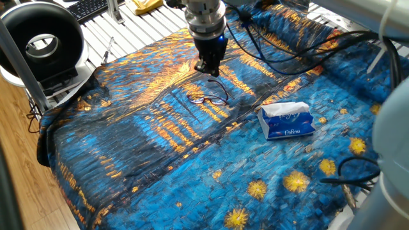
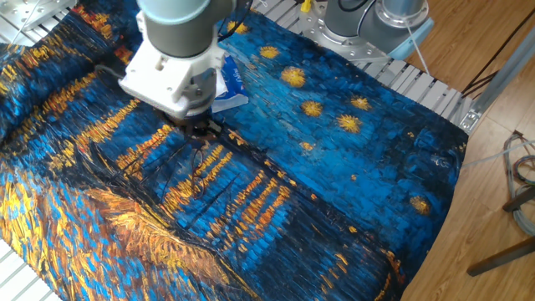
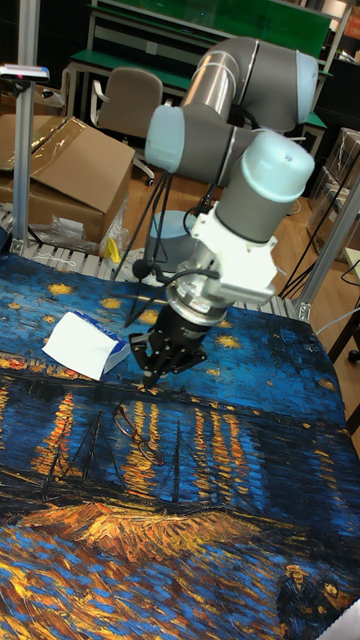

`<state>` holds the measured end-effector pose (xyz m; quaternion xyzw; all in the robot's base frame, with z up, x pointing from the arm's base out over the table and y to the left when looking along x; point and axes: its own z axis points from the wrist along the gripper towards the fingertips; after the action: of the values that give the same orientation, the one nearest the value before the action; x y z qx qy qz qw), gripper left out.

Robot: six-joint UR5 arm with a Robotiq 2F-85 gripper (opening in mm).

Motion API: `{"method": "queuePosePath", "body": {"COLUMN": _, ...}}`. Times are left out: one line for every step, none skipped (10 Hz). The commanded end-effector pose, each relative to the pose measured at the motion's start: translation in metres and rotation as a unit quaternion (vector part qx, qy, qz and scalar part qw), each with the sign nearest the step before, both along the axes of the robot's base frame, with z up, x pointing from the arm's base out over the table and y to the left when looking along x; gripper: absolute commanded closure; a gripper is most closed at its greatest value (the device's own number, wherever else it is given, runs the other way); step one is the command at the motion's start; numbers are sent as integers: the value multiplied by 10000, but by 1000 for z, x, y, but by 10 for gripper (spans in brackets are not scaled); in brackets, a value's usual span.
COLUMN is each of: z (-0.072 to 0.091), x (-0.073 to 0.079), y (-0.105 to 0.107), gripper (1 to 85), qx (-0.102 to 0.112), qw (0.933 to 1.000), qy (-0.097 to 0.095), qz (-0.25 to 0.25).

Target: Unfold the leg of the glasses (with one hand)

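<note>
One arm only, gripper (image 1: pixel 207 69) pointing down well above the painted blue-orange cloth (image 1: pixel 160 160), blue light lit on the body. Fingertips drawn close together, nothing visibly between them; fully closed or not, cannot tell. Glasses (image 1: pixel 208 98) flat on the cloth just in front of the fingertips in one fixed view, apart from them, one thin leg (image 1: pixel 219 86) angled out toward the gripper. In the tall view, glasses (image 3: pixel 131 429) below the fingertips. Tissue pack (image 1: pixel 287 121) on the cloth, well apart from the glasses.

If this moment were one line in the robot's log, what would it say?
gripper: above cloth, beside glasses | glasses: untouched | tissue pack: apart
</note>
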<state>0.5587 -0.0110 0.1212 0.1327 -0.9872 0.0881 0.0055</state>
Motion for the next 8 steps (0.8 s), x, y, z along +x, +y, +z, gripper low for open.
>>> {"method": "queuePosePath", "body": {"z": 5, "x": 12, "y": 34, "gripper": 847, "qx": 432, "qw": 9982, "qy": -404, "qz": 50}}
{"method": "queuePosePath", "body": {"z": 6, "x": 15, "y": 35, "gripper": 847, "qx": 414, "qw": 9979, "qy": -482, "qz": 101}}
{"method": "queuePosePath", "body": {"z": 6, "x": 16, "y": 37, "gripper": 847, "qx": 414, "qw": 9976, "qy": -537, "qz": 101}}
{"method": "queuePosePath", "body": {"z": 5, "x": 20, "y": 40, "gripper": 847, "qx": 475, "qw": 9970, "qy": -598, "qz": 106}}
{"method": "queuePosePath", "body": {"z": 2, "x": 24, "y": 42, "gripper": 847, "qx": 542, "qw": 9964, "qy": -641, "qz": 130}}
{"method": "queuePosePath", "body": {"z": -4, "x": 26, "y": 41, "gripper": 847, "qx": 588, "qw": 9961, "qy": -642, "qz": 127}}
{"method": "queuePosePath", "body": {"z": -11, "x": 28, "y": 39, "gripper": 847, "qx": 619, "qw": 9960, "qy": -627, "qz": 124}}
{"method": "queuePosePath", "body": {"z": -18, "x": 25, "y": 41, "gripper": 847, "qx": 717, "qw": 9959, "qy": -554, "qz": 25}}
